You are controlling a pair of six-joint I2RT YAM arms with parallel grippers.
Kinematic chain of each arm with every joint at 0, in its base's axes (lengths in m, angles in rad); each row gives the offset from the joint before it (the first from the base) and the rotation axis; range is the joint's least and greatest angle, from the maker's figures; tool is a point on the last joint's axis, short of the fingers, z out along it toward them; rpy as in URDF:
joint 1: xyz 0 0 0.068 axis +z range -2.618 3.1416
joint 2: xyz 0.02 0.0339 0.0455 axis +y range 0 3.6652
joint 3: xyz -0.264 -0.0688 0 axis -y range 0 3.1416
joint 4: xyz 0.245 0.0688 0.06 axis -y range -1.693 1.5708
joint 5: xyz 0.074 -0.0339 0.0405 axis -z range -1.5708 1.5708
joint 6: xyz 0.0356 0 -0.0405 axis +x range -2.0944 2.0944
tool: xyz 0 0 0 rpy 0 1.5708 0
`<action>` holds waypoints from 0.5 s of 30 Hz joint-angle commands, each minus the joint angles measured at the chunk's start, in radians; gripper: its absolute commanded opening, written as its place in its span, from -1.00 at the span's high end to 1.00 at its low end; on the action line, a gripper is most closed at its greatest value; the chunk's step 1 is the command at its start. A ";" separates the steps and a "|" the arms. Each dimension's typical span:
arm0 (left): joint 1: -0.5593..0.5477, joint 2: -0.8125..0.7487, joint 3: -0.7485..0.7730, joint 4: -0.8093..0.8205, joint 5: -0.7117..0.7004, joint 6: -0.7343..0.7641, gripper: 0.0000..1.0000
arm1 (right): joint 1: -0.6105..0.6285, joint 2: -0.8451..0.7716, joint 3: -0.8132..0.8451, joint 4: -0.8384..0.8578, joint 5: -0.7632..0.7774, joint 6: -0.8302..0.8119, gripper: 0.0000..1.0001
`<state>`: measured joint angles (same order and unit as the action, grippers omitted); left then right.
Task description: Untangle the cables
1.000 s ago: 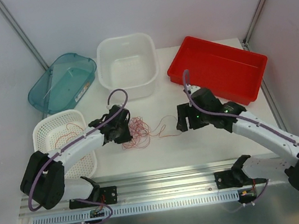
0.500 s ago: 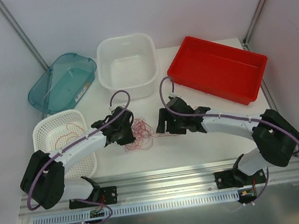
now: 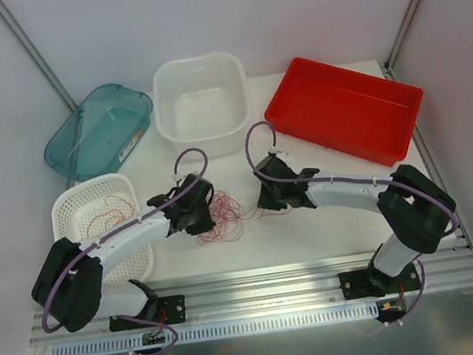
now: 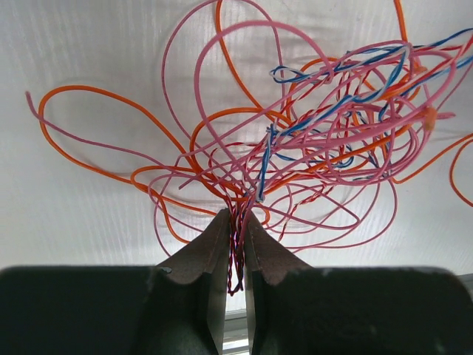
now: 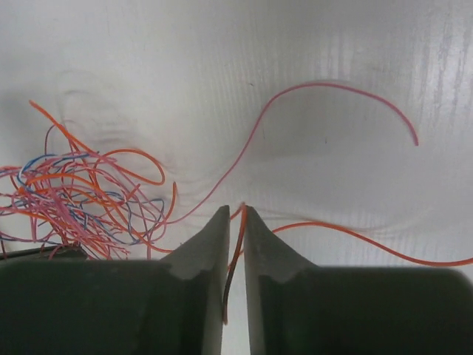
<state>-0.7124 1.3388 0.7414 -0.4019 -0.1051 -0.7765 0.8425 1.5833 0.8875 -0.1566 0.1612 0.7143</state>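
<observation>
Cables (image 4: 244, 155) look smooth, glossy plastic-coated; tabletop (image 3: 316, 228) matt white w/ faint ribs; red bin (image 3: 338, 139) at 1 o'clock glossy plastic; teal bin (image 3: 66, 152) at 11 translucent plastic; front rail (image 3: 263, 286) brushed metal.

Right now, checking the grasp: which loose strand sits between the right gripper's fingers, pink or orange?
The orange wire; it enters the right gripper, while the pink wire arcs past beyond the fingertips.

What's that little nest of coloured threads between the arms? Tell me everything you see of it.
The cables are a loose tangle of hair-thin, flexible wires, pink, orange and a few blue, lying on the white table. The left gripper pinches a twisted bunch at one side; the right gripper is shut on one orange strand trailing from the other. One pink end curls free.
</observation>
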 commanded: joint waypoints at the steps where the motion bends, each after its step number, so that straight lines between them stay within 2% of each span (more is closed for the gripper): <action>1: -0.007 -0.041 -0.025 -0.006 -0.036 -0.027 0.77 | 0.015 -0.034 0.033 -0.034 0.060 -0.016 0.72; 2: -0.007 -0.050 -0.027 -0.006 -0.036 -0.027 0.76 | 0.018 -0.040 0.037 -0.061 0.060 -0.042 0.95; 3: -0.007 -0.055 -0.028 -0.008 -0.035 -0.026 0.75 | 0.027 -0.048 0.039 -0.073 0.060 -0.064 0.99; 5: -0.007 -0.066 -0.025 -0.008 -0.025 -0.020 0.71 | 0.038 -0.075 0.042 -0.089 0.064 -0.128 0.99; 8: -0.009 -0.105 -0.022 -0.008 -0.002 -0.012 0.50 | 0.078 -0.108 0.056 -0.153 0.084 -0.197 0.99; 11: -0.009 -0.135 -0.016 -0.008 0.022 -0.009 0.19 | 0.102 -0.137 0.065 -0.178 0.104 -0.237 0.99; 14: -0.007 -0.176 -0.008 -0.006 0.042 -0.012 -0.05 | 0.125 -0.155 0.076 -0.198 0.109 -0.268 0.99; 15: -0.009 -0.190 -0.004 -0.008 0.047 -0.009 -0.07 | 0.135 -0.160 0.082 -0.202 0.110 -0.274 0.99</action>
<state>-0.7139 1.1957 0.7185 -0.4057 -0.0879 -0.7780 0.9585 1.4673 0.9241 -0.3099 0.2321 0.5034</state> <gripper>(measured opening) 0.519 0.017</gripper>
